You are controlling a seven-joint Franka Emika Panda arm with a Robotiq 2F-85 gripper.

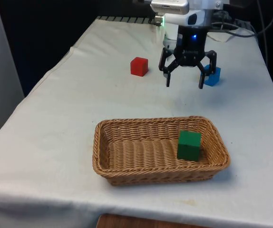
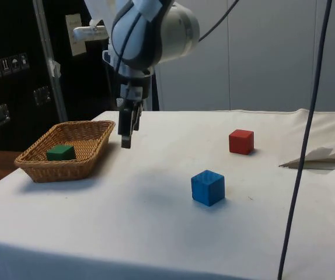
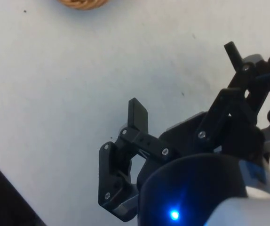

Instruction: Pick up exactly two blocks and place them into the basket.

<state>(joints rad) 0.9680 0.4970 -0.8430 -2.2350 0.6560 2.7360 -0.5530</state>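
Front view: the gripper (image 1: 184,79) hangs released and empty over bare surface (image 1: 79,104) — beyond the basket's (image 1: 127,178) far rim. Blue block (image 1: 213,76) just behind it, red block (image 1: 139,66) well apart.

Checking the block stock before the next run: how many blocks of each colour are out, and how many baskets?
Green block: 1, in the basket
Red block: 1
Blue block: 1
Basket: 1
Total: 4 things
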